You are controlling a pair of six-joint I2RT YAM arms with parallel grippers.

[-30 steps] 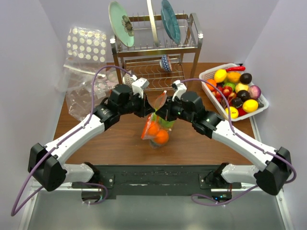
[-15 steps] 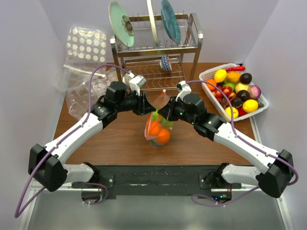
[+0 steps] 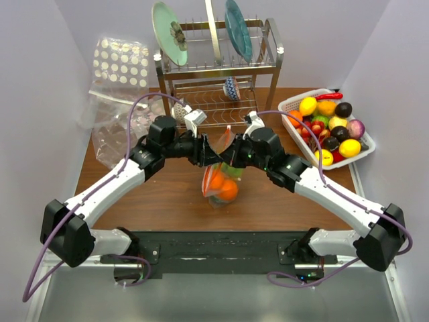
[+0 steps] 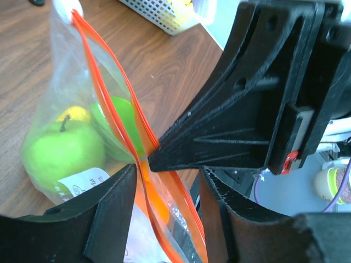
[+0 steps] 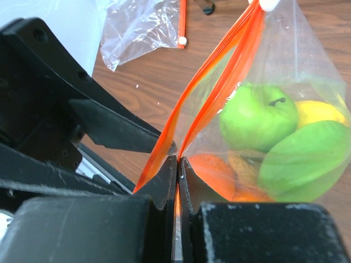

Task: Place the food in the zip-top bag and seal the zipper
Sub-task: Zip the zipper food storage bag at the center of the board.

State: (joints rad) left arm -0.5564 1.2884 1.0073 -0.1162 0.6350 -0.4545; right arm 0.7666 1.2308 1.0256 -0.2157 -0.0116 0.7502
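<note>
In mid-frame, over the table (image 3: pixel 174 194), the bag (image 3: pixel 218 186) hangs upright with the toy fruit (image 5: pixel 258 118) sunk to its bottom, its weight pulling the mouth taut. The right gripper (image 5: pixel 176 164) is clamped on the zipper (image 5: pixel 219 71), carrying it all. The left gripper (image 4: pixel 164 186) stands spread astride that strip, holding nothing, probably placed to press it. The strip's edge runs unobstructed up-frame to the white slider (image 4: pixel 66 8).

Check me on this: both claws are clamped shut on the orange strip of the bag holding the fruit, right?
Not both. The right gripper is shut on the zipper of the zip-top bag holding the food, but the left gripper stands open, the strip passing between its parted fingers, as the left wrist view shows.
</note>
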